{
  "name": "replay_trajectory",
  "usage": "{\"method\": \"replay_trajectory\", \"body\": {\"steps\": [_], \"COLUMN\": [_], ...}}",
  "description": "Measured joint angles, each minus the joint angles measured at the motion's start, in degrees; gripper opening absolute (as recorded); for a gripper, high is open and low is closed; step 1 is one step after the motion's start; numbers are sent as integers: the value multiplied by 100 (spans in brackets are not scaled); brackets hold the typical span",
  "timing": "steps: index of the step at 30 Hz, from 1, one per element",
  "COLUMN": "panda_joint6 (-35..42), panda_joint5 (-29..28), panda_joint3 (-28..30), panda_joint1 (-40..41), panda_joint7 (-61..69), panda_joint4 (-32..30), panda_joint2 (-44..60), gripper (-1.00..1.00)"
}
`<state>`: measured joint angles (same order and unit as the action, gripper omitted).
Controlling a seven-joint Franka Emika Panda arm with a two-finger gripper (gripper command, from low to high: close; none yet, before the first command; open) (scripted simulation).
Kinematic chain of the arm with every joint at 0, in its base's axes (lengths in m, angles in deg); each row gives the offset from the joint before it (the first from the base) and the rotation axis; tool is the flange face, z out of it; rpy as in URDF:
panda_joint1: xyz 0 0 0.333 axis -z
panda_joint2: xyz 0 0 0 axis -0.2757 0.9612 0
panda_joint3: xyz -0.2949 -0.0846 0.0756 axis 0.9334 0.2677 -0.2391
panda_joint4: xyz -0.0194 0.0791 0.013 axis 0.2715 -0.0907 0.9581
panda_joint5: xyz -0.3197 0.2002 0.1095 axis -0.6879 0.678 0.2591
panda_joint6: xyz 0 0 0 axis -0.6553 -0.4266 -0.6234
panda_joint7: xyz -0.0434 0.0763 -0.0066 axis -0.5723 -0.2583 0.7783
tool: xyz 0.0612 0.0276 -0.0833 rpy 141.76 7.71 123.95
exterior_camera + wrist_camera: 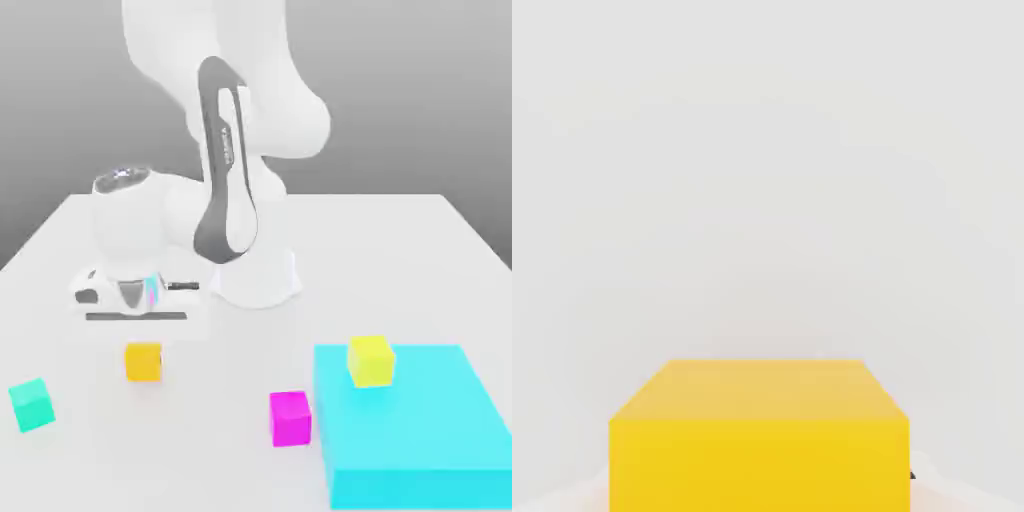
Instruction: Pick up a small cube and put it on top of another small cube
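The orange cube (143, 362) sits on the white surface (220, 440), and the fingers (143, 342) are closed on it from above. Relative to this orange cube, the teal-green cube (32, 405) is near, toward the exterior view's left. To its right in the exterior view are the magenta cube (290, 419) and, farther, the cyan block (415, 425) carrying the yellow cube (371, 361).

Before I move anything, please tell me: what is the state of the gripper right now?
Gripper: closed on the small orange cube.
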<state>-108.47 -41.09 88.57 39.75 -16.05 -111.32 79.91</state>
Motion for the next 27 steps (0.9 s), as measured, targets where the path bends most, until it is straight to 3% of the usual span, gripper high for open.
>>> {"method": "replay_trajectory", "body": {"steps": [3, 5, 10, 17, 22, 23, 27], "panda_joint6": [444, 717, 1338, 2186, 1711, 1535, 1535], "panda_joint5": [-367, -303, 189, 172, 469, 561, 561], "panda_joint3": [23, 37, 152, 403, 288, 220, 220], "panda_joint1": [121, 129, 249, 553, 686, 737, 737], "panda_joint7": [-233, -285, -740, -1962, -2008, -1947, -1947], "panda_joint4": [-111, -41, 847, 2231, 2581, 2599, 2599], "panda_joint2": [-550, -752, -477, 72, 909, 1108, 1108], "gripper": [-100, -100, -100, -100, -100, 100, 100]}}
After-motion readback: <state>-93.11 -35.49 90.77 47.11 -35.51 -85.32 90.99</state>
